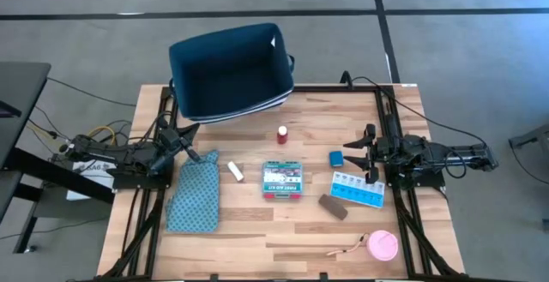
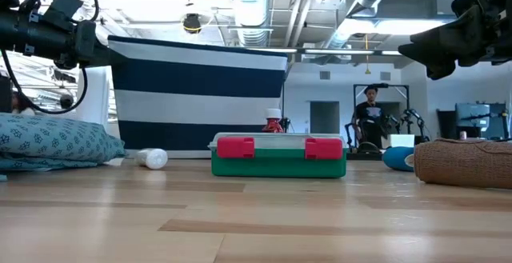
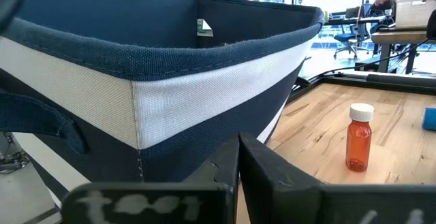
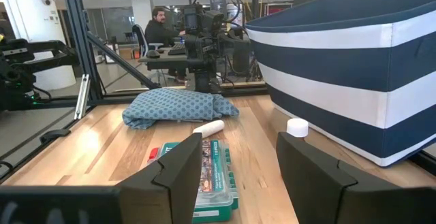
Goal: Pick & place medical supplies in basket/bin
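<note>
The navy, white-striped basket (image 1: 230, 72) stands at the table's far edge, partly overhanging it. On the wood lie the white-capped red vial (image 1: 281, 134), upright, the white tube (image 1: 235, 171), the green-white box (image 1: 281, 180), the blue block (image 1: 336, 158), the light blue pill organiser (image 1: 358, 189), the brown block (image 1: 333, 206) and the pink disc (image 1: 383, 245). My left gripper (image 1: 190, 142) hovers shut near the basket's left near corner. My right gripper (image 1: 353, 156) hangs open just right of the blue block, above the table.
A flat blue patterned pouch (image 1: 195, 195) lies at the left, below the left gripper. A tan strip (image 1: 347, 249) lies beside the pink disc. Black frame rails (image 1: 137, 213) run along both table sides. People sit in the room beyond the table (image 2: 370, 115).
</note>
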